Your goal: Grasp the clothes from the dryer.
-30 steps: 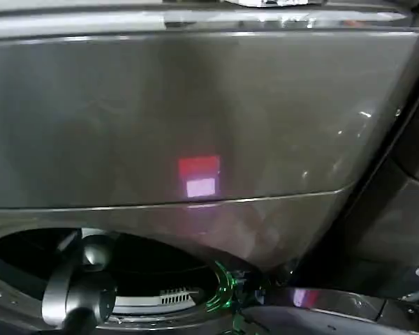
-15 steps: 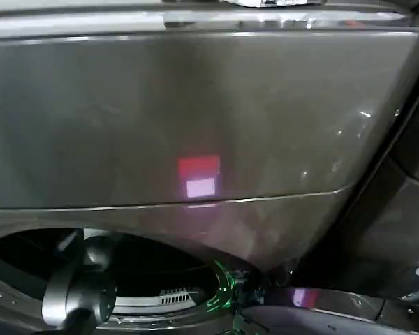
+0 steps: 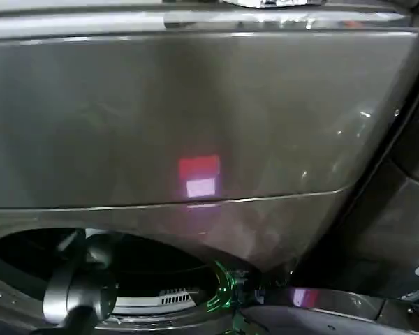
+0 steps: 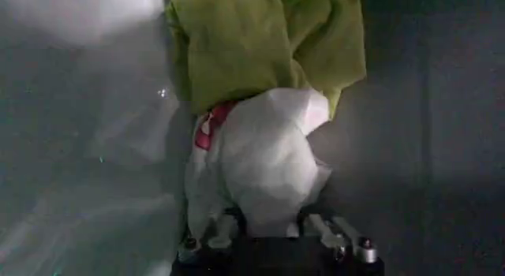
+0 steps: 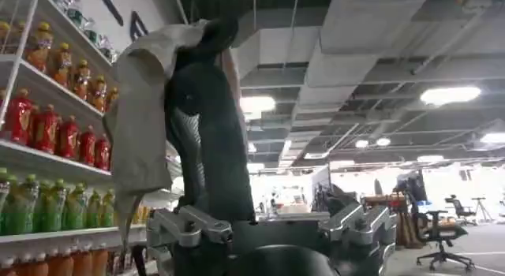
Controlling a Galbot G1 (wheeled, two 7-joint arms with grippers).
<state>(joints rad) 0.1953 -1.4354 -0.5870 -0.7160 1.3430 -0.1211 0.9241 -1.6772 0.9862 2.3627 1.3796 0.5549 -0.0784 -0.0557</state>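
Deep in the drum of the dryer [image 3: 195, 105], past the porthole [image 3: 28, 251]: left arm [image 3: 77, 293], with the left gripper [image 4: 274, 229] clamped, as far as can be judged, on the clothes [image 4: 260, 143]. Whitish-grey piece [image 4: 264, 163] pinched at the gripper, fabric bulging out between the jaws. Yellow-green piece [image 4: 260, 41] beyond it, straight ahead along the gripper's reach. Long axis of the bundle in line with the arm, so probably a plain pull back out through the opening, with the yellow-green piece likely to trail. Risk, by judgement: that farther piece slipping off if merely tangled rather than gripped. Whether so, cannot tell.

From the head: front panel, red light [image 3: 199, 166], white sticker [image 3: 200, 187] and arm entering. From the left wrist: bundle against the smooth drum wall [image 4: 79, 143].

Right gripper [image 5: 268, 234] outside the machine, pointing up towards a ceiling, beside shelves of bottles [image 5: 47, 128], a dark upright shape draped in pale cloth [image 5: 150, 104] before it. Open. Left arm plainly the nearer.
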